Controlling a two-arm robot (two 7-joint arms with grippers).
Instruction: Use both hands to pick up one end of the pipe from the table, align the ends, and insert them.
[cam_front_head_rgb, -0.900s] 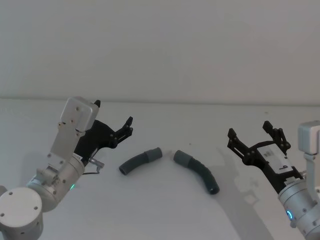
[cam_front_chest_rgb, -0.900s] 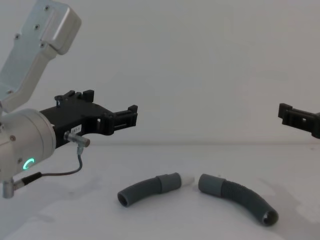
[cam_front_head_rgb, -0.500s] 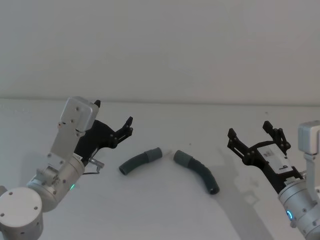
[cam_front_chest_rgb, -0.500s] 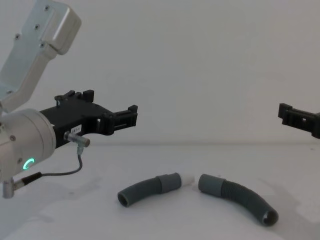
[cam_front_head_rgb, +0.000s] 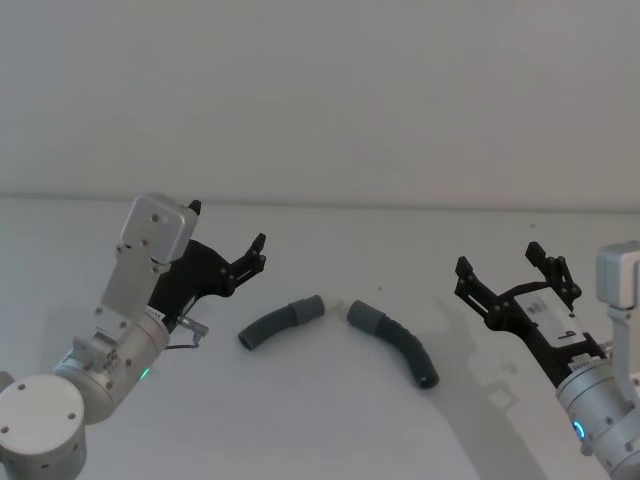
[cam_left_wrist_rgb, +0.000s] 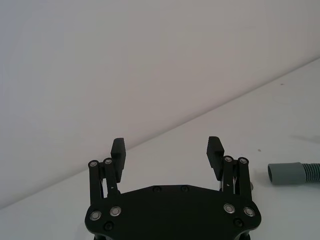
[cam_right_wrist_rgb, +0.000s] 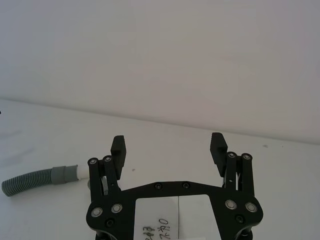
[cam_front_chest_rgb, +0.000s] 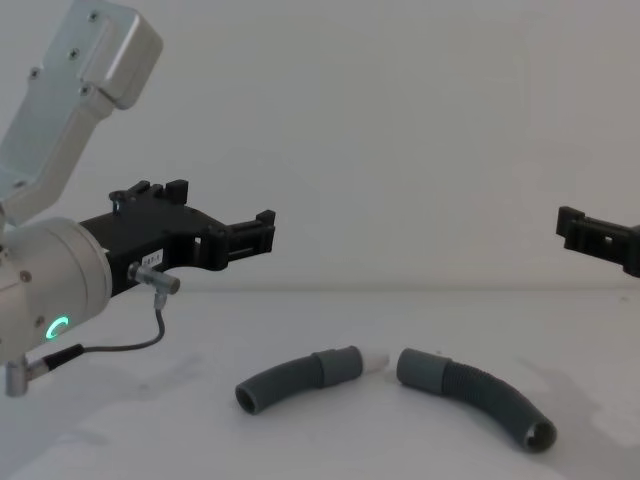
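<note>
Lower left of head view: left gripper (cam_front_head_rgb: 228, 225), fingers spread wide, empty, above table (cam_front_head_rgb: 320, 430). Lower right: right gripper (cam_front_head_rgb: 497, 258), equally wide, empty. Beyond, mid-frame, lying on table: white-tipped pipe piece (cam_front_head_rgb: 278, 323) and collared pipe piece (cam_front_head_rgb: 397, 340), white tip (cam_front_chest_rgb: 375, 358) just beside collar mouth (cam_front_chest_rgb: 408, 366), not touching.

right gripper (cam_front_chest_rgb: 574, 229) cropped at chest view's edge, collared pipe piece (cam_left_wrist_rgb: 294, 173) cropped in left wrist view

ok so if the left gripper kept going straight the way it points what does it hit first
Probably nothing near: the open left gripper aims at bare table near its far edge, then the wall. The grey hose collar lies off to one side of that line. Depth is unclear.
</note>
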